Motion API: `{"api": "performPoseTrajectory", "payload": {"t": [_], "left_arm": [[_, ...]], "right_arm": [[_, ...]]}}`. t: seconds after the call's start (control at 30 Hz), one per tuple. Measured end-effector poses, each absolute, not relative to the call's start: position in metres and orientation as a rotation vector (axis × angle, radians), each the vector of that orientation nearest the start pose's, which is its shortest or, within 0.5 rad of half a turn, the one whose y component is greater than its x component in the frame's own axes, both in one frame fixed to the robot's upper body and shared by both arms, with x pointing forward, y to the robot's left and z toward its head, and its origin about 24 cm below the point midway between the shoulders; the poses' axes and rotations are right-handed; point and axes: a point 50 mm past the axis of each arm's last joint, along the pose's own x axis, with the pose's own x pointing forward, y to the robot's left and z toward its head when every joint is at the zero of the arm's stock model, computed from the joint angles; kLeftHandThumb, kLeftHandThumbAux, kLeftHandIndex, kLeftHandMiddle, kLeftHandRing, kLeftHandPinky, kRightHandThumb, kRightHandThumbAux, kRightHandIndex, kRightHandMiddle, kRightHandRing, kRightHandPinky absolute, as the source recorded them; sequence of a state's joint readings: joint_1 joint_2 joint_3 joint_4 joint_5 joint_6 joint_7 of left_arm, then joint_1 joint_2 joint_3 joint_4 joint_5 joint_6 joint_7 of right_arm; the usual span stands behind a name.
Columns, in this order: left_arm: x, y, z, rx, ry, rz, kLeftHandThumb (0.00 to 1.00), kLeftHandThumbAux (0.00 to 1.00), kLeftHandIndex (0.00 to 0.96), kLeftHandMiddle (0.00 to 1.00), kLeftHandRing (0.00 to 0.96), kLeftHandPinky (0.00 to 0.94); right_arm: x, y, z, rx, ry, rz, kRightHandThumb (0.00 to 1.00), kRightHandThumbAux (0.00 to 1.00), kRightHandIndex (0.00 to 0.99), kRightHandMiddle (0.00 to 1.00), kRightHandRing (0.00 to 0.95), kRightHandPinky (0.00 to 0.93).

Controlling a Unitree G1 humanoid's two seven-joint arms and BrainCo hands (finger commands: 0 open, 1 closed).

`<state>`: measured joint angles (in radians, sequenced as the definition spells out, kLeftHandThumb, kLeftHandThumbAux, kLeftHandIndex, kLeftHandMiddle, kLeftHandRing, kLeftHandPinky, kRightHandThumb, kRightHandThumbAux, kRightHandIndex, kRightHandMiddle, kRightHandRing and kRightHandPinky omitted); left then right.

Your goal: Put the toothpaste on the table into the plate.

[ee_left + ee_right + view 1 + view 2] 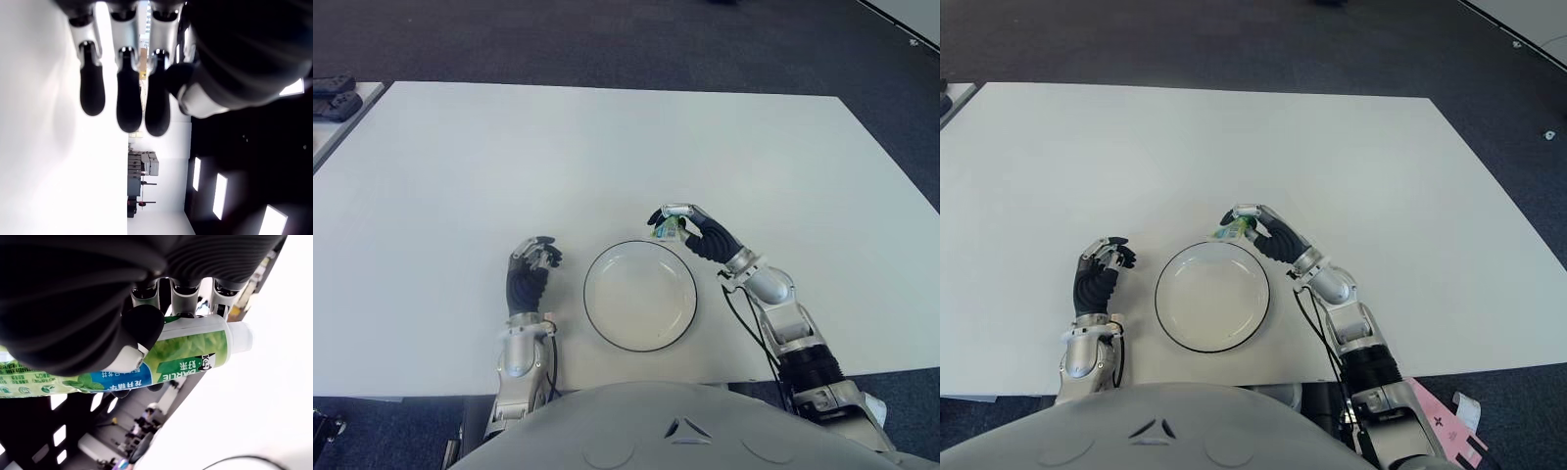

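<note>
The right hand (690, 230) grips the toothpaste (161, 360), thumb opposing three fingers, just beyond the plate (607, 328) rim on its far right. Carry the tube inward over the plate centre, lower, then release. The left hand (530, 269), curled and empty, shows left of the plate.

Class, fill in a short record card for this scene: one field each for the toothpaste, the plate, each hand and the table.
toothpaste: green tube, held in the right hand, at the plate's far right rim
plate: white, dark-rimmed, nothing in it
right hand: fingers closed on the tube
left hand: left of the plate, fingers curled, holding nothing
table: white
</note>
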<state>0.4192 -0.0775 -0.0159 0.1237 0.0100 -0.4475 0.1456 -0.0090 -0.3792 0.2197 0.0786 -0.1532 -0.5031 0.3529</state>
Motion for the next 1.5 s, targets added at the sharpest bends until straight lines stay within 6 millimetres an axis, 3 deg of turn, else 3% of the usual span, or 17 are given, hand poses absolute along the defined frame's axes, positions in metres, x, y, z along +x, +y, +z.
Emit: {"api": "performPoseTrajectory", "payload": {"t": [0.57, 0.9, 1.17, 1.23, 1.27, 1.33, 1.43, 1.47, 1.5], "left_arm": [[0.150, 0.160, -0.025, -0.045, 0.074, 0.269, 0.703, 0.719, 0.430, 0.572, 0.565, 0.545], [0.150, 0.161, -0.023, -0.037, 0.073, 0.286, 0.706, 0.717, 0.430, 0.567, 0.565, 0.556], [0.150, 0.161, -0.023, -0.035, 0.073, 0.290, 0.705, 0.716, 0.430, 0.568, 0.565, 0.553], [0.151, 0.161, -0.023, -0.035, 0.075, 0.289, 0.705, 0.717, 0.430, 0.568, 0.566, 0.554], [0.151, 0.161, -0.023, -0.035, 0.075, 0.289, 0.704, 0.717, 0.430, 0.569, 0.567, 0.554], [0.151, 0.160, -0.023, -0.036, 0.076, 0.289, 0.703, 0.717, 0.430, 0.569, 0.567, 0.553], [0.151, 0.161, -0.023, -0.037, 0.078, 0.290, 0.702, 0.718, 0.429, 0.570, 0.568, 0.551], [0.151, 0.161, -0.023, -0.037, 0.078, 0.290, 0.702, 0.718, 0.429, 0.571, 0.568, 0.551], [0.151, 0.161, -0.023, -0.037, 0.079, 0.290, 0.701, 0.718, 0.429, 0.571, 0.568, 0.550]], "right_arm": [[0.213, -0.123, 0.056, -0.723, -0.379, 0.796, 1.000, 0.665, 0.459, 0.432, 0.443, 0.491], [0.201, -0.115, 0.039, -0.811, -0.372, 0.865, 1.000, 0.670, 0.423, 0.404, 0.457, 0.537], [0.196, -0.114, 0.027, -0.817, -0.377, 0.880, 1.000, 0.672, 0.444, 0.388, 0.450, 0.498], [0.194, -0.114, 0.023, -0.820, -0.371, 0.892, 0.971, 0.670, 0.444, 0.395, 0.467, 0.459], [0.194, -0.114, 0.021, -0.824, -0.369, 0.899, 0.879, 0.688, 0.432, 0.347, 0.405, 0.424], [0.192, -0.114, 0.017, -0.835, -0.367, 0.914, 0.797, 0.704, 0.421, 0.292, 0.340, 0.381], [0.192, -0.114, 0.015, -0.852, -0.380, 0.926, 0.734, 0.717, 0.409, 0.204, 0.249, 0.315], [0.192, -0.114, 0.015, -0.858, -0.384, 0.929, 0.679, 0.717, 0.314, 0.165, 0.212, 0.284], [0.193, -0.114, 0.015, -0.865, -0.390, 0.931, 0.659, 0.717, 0.280, 0.151, 0.199, 0.272]]}}
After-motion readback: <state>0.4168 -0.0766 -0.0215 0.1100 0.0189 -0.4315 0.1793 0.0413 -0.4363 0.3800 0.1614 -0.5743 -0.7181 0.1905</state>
